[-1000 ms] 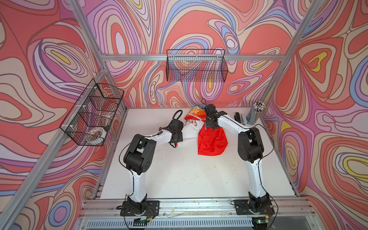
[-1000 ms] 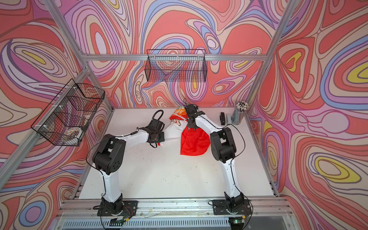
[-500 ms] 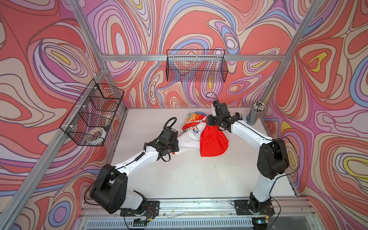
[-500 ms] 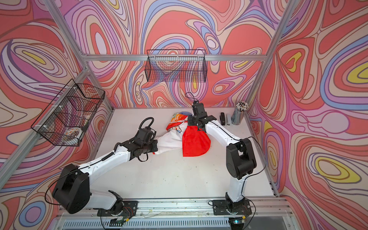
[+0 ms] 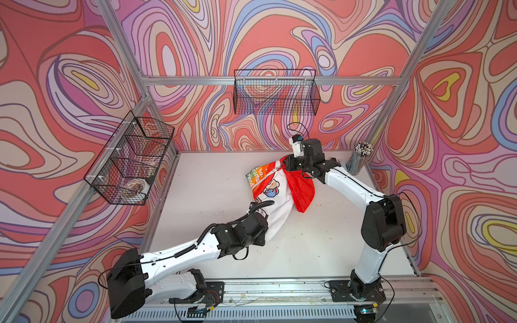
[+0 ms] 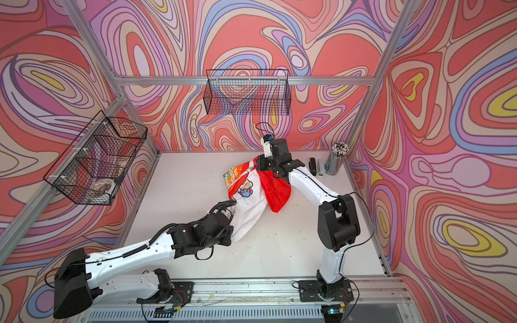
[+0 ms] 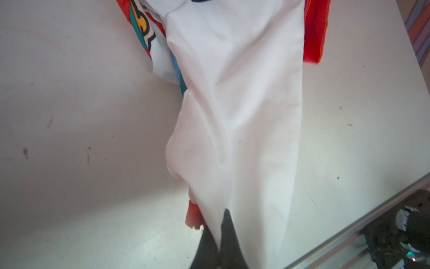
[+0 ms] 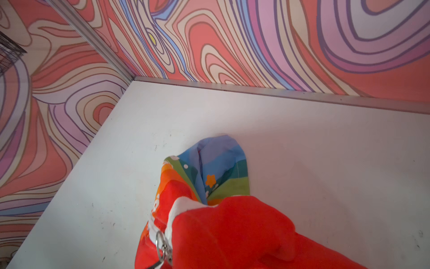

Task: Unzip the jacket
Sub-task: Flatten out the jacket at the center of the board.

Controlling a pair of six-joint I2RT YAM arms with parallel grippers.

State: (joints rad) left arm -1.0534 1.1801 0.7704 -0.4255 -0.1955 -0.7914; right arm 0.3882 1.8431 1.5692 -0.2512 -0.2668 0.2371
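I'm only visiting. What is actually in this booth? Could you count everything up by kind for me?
Robot arms: 2
Wire baskets: 2
Jacket: 1
Cup of pencils: 1
Small desk items beside the cup: 2
Round patterned thing in the side basket, too unclear to name: 1
Total: 9

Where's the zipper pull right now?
The silver ring zipper pull shows in the right wrist view, at the collar of the rainbow-and-white jacket beside its red hood, right by the right claw near the back edge of the white table.
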